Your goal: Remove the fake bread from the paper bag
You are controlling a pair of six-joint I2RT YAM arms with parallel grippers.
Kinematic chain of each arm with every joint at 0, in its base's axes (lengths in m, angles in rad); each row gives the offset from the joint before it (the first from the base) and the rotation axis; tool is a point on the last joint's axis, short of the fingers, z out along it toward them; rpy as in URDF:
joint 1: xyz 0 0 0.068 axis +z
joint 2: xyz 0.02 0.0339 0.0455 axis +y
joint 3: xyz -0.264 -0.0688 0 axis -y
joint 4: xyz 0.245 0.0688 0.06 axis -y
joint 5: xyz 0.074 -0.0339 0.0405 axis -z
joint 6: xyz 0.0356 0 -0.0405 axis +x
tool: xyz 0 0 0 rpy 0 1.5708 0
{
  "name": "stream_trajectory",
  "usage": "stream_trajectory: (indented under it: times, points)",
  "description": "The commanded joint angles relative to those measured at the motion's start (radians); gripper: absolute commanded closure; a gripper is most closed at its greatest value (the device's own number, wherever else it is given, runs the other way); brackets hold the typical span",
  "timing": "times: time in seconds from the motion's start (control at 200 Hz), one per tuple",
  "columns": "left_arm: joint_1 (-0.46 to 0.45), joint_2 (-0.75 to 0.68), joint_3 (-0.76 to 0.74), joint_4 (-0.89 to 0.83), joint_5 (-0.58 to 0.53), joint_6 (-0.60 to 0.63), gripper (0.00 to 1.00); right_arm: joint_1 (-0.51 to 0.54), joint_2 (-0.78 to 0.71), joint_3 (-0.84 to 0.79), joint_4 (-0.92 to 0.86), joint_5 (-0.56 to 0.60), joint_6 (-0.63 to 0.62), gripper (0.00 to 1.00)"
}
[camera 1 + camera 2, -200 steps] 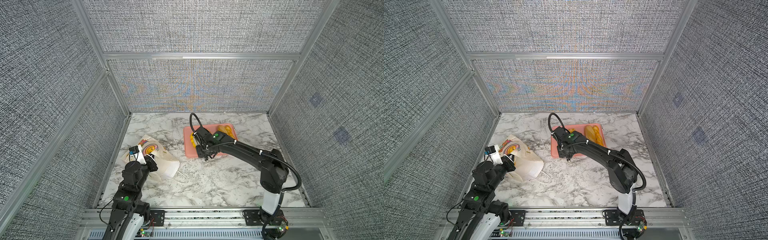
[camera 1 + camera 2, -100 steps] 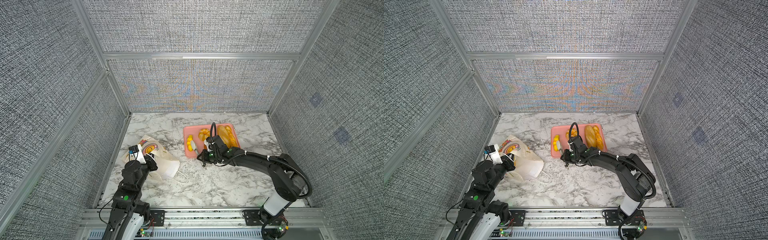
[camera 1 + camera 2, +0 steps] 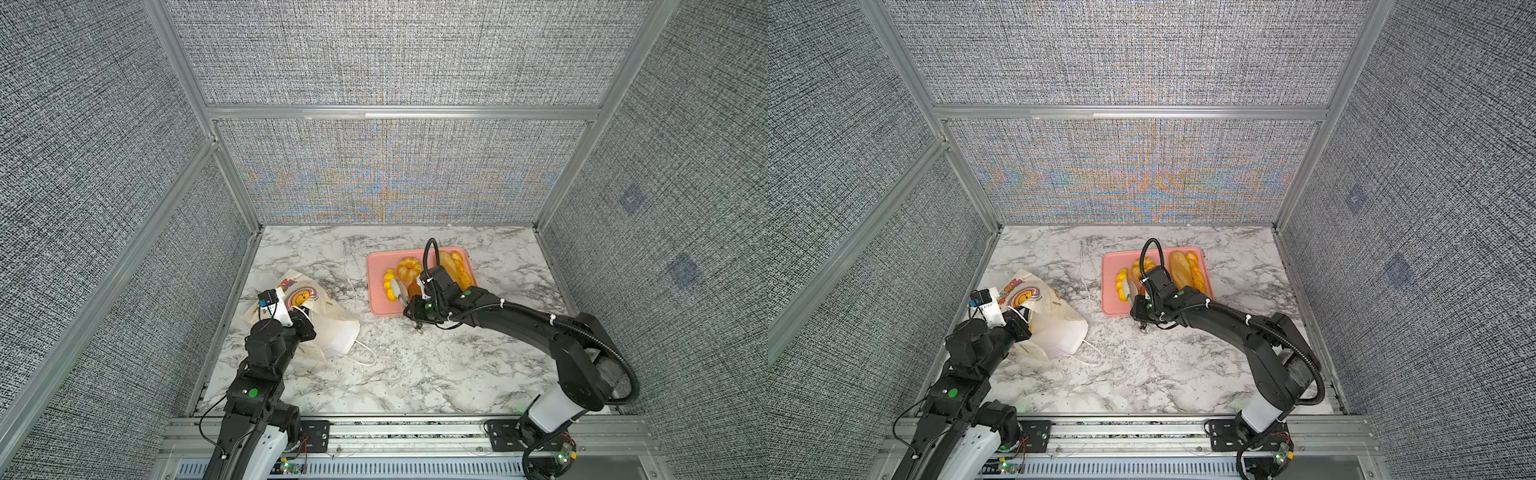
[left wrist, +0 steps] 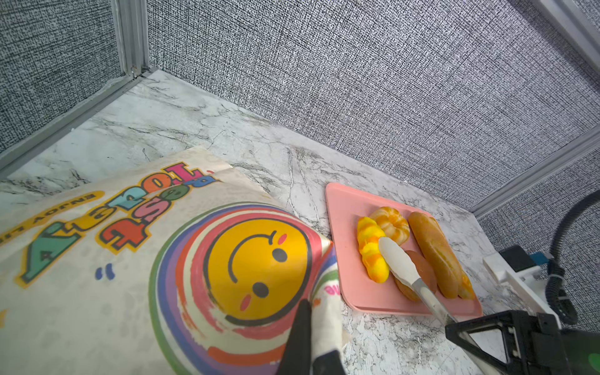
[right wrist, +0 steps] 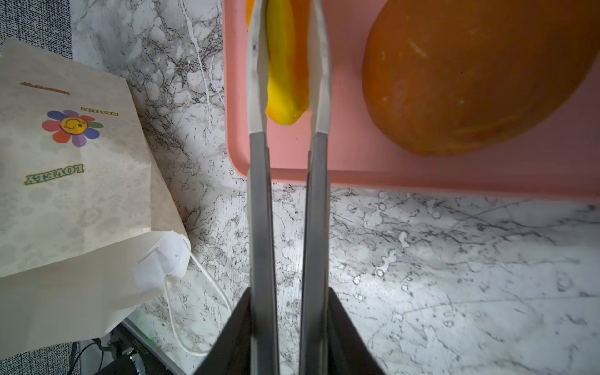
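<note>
Bread, one yellow roll, sits between the tips of the tongs on the pink tray. The right gripper squeezes the tongs' arms. More rolls lie beside it. The left gripper is pinched tight on the bag edge. The bag lies on its side, well apart.

Past the jaws of the right gripper the tongs leave the picture, tips cut off, and so does the yellow roll between their arms; the brown bun beside them is cropped and blurred. Of the left gripper just two finger ends show, closed on a fold of the paper bag, whose inside shows only in part. In a top view the right arm covers part of the long loaves on the pink tray
</note>
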Motion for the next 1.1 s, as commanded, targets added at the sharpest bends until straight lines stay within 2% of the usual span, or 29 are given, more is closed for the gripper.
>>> stream_trajectory:
  times: [0.0,0.265,0.455,0.65,0.845,1.095]
  points:
    - [0.001,0.004,-0.005,-0.016,0.008,-0.017,1.00,0.001,-0.010,0.010,-0.056,0.032,-0.016,0.63]
    - [0.001,-0.004,-0.010,-0.019,0.008,-0.020,1.00,0.001,-0.019,0.036,-0.122,0.065,-0.034,0.55]
    - [0.000,0.005,-0.015,-0.008,0.019,-0.026,1.00,0.003,-0.043,0.081,-0.202,0.117,-0.062,0.54]
    - [0.002,0.012,-0.022,0.008,0.026,-0.033,1.00,0.003,-0.050,0.120,-0.262,0.153,-0.097,0.59]
    - [0.001,0.012,-0.021,0.008,0.027,-0.031,1.00,0.003,-0.069,0.150,-0.296,0.171,-0.114,0.72]
    - [0.000,0.012,-0.015,0.015,0.027,-0.023,1.00,0.009,-0.101,0.238,-0.403,0.236,-0.146,0.73]
